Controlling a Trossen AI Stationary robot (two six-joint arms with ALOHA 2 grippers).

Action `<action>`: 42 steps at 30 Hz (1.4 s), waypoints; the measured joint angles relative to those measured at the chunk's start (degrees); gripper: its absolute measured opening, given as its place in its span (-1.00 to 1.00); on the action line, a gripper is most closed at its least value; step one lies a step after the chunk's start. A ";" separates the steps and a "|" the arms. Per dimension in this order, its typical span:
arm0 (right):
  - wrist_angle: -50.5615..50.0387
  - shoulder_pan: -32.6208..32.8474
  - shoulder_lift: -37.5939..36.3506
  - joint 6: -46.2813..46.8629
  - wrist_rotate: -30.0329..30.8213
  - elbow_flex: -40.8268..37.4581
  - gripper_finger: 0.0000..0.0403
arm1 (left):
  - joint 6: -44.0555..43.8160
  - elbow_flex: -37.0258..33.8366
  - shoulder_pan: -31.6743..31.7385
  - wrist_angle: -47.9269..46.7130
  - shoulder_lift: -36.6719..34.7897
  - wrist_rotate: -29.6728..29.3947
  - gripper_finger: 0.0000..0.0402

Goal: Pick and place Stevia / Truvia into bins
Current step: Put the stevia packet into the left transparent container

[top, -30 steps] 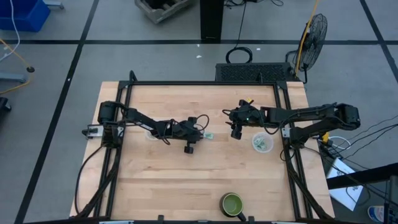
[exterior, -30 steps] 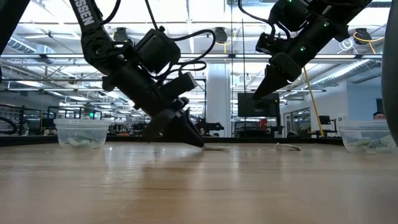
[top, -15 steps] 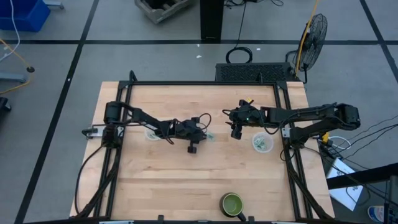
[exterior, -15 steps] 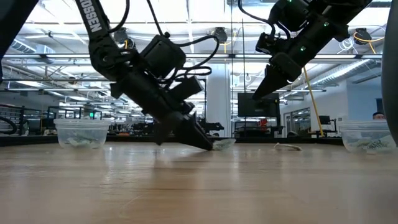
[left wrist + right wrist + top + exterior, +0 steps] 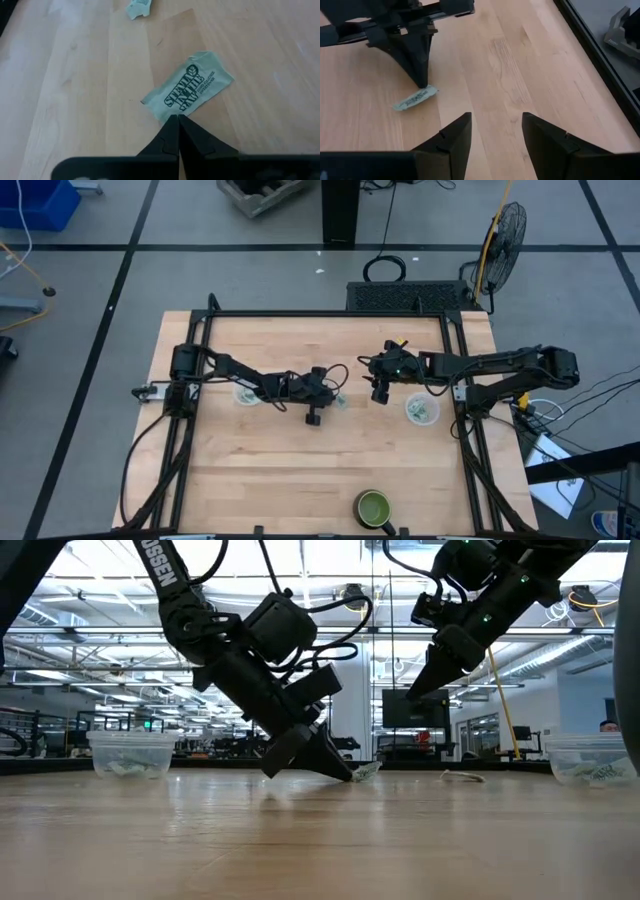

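Left gripper (image 5: 178,120) pressed low on the pale wooden tabletop (image 5: 300,470), fingers together, pinching the near edge of a pale green printed paper sachet (image 5: 190,92) lying flat there, probably to lift it. A second crumpled sachet (image 5: 137,7) lay just beyond the first. Right gripper (image 5: 492,132) hovered to one side of that first sachet, fingers apart, empty, likely waiting. Round translucent plastic cups (image 5: 421,410) (image 5: 243,394) sat well apart from it, either side.

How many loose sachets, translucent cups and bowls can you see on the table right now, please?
Loose Stevia sachets: 2 (contents of the cups cannot be counted)
Translucent cups: 2
Green bowl: 1
Total: 5
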 joint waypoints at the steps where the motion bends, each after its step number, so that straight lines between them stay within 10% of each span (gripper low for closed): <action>1: -0.02 0.00 0.00 -0.02 -0.09 0.00 -0.16 | 0.01 -0.02 0.00 -0.46 -0.35 -0.24 -0.98; 14: 4.15 0.94 6.80 5.88 -9.24 0.00 -0.16 | -0.80 -0.17 -0.59 -18.38 -10.04 -1.91 -0.99; 31: 25.40 4.22 24.31 8.83 -16.48 0.02 -0.16 | -0.04 -0.17 -1.35 -15.70 -10.48 -1.92 -0.37; 42: 27.00 4.79 29.08 8.05 -16.15 0.00 -0.16 | 3.55 -0.15 -1.36 -6.90 -3.99 -2.85 -0.30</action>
